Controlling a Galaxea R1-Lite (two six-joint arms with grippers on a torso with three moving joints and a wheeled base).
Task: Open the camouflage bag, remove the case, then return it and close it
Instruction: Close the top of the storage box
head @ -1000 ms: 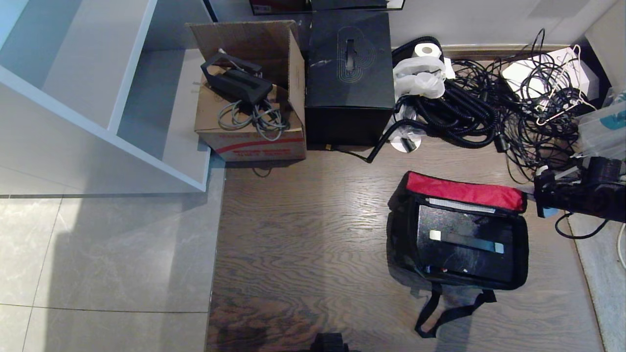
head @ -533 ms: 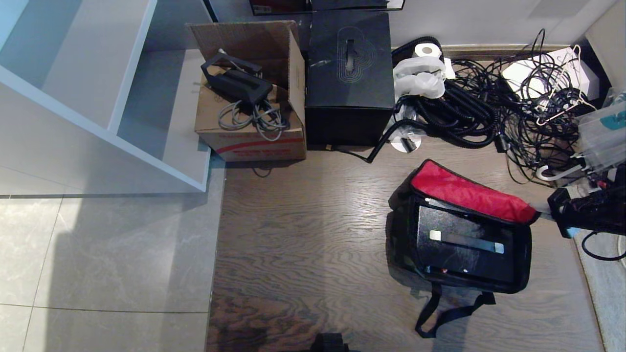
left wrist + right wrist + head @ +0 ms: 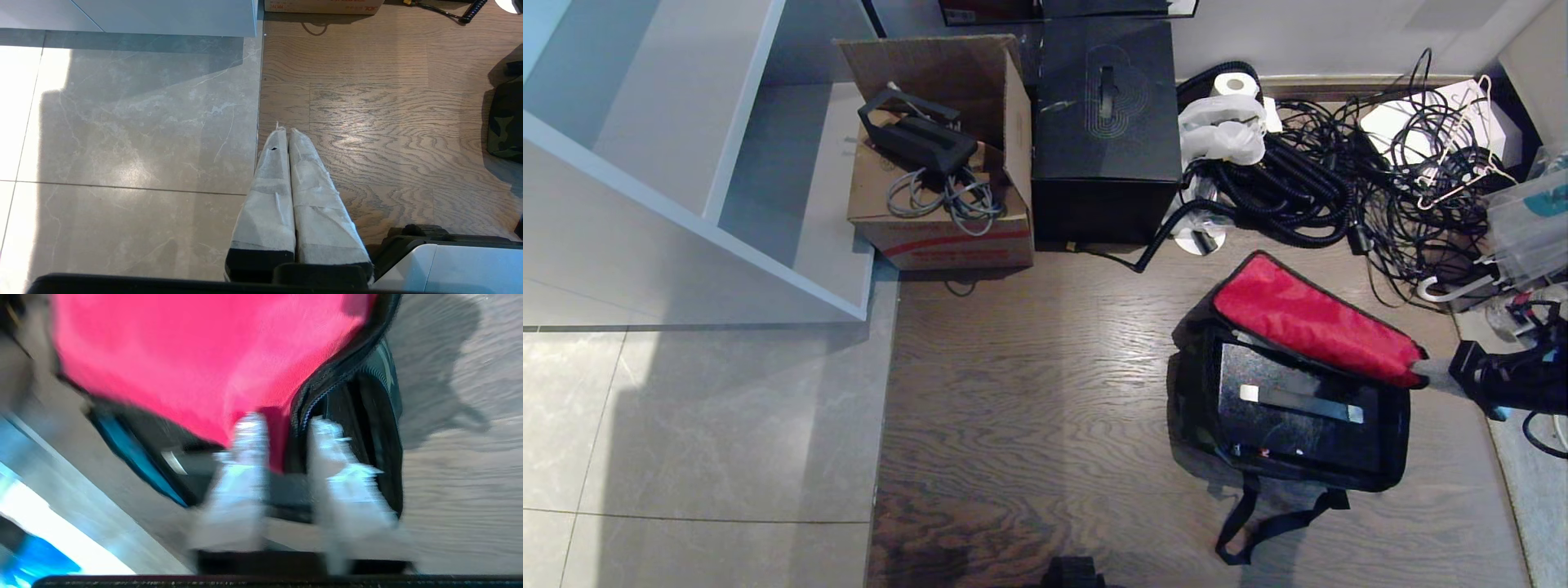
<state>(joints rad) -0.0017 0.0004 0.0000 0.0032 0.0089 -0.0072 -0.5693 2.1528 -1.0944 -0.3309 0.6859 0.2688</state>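
Cardboard box [image 3: 939, 163] beside black cube box [image 3: 1106, 131] — tangled cables [image 3: 1339, 180].

Glossy speckled case [image 3: 1298, 408] in cloth camouflage bag [image 3: 1395, 445] on grained wood floor [image 3: 1029, 408].

No legible text, labels or numbers anywhere.

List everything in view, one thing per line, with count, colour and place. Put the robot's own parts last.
camouflage bag: one, black sides, red lid lining, lid raised, on the wood floor at right.
case: one, glittery black, lying inside the bag.
black cube box: one, by the back wall.
cardboard box: one, brown, left of the cube box, holding a black device and grey cable.
cables: tangle, black, back right.
paper roll: one, white, by the cables.
shelf unit: one, pale grey, left.
left gripper: white-wrapped, shut, over the floor.
right gripper: white-wrapped, jaws apart either side of the lid's corner.
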